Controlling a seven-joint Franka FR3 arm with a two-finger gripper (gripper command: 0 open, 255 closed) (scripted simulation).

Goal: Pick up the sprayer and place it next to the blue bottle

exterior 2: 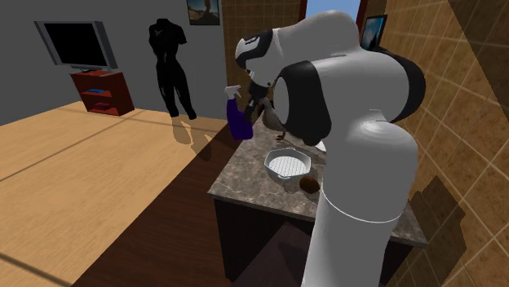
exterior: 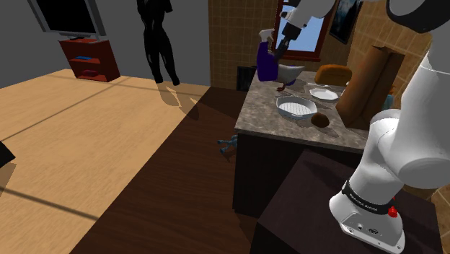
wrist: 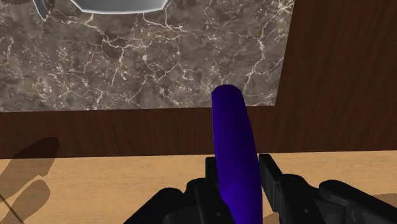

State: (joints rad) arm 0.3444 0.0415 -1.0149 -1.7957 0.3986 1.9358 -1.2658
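The sprayer (exterior: 267, 59) is a purple bottle with a pale trigger head. It hangs in the air over the far-left corner of the marble counter (exterior: 263, 108). My gripper (exterior: 278, 47) is shut on it from the side. In the second exterior view the sprayer (exterior 2: 238, 116) sits just left of the gripper (exterior 2: 258, 104), above the counter's edge. In the wrist view the purple body (wrist: 235, 153) is clasped between both fingers (wrist: 269, 177), with the counter's corner (wrist: 127, 57) and the wooden floor below. A small blue sliver (exterior: 391, 99) shows behind the tall brown box.
On the counter stand a white ribbed dish (exterior: 296, 108), a plate (exterior: 324, 93), a white duck figure (exterior: 290, 72), a bread loaf (exterior: 333, 73), a small brown lump (exterior: 320, 120) and a tall brown box (exterior: 368, 83). A tiled wall backs the counter.
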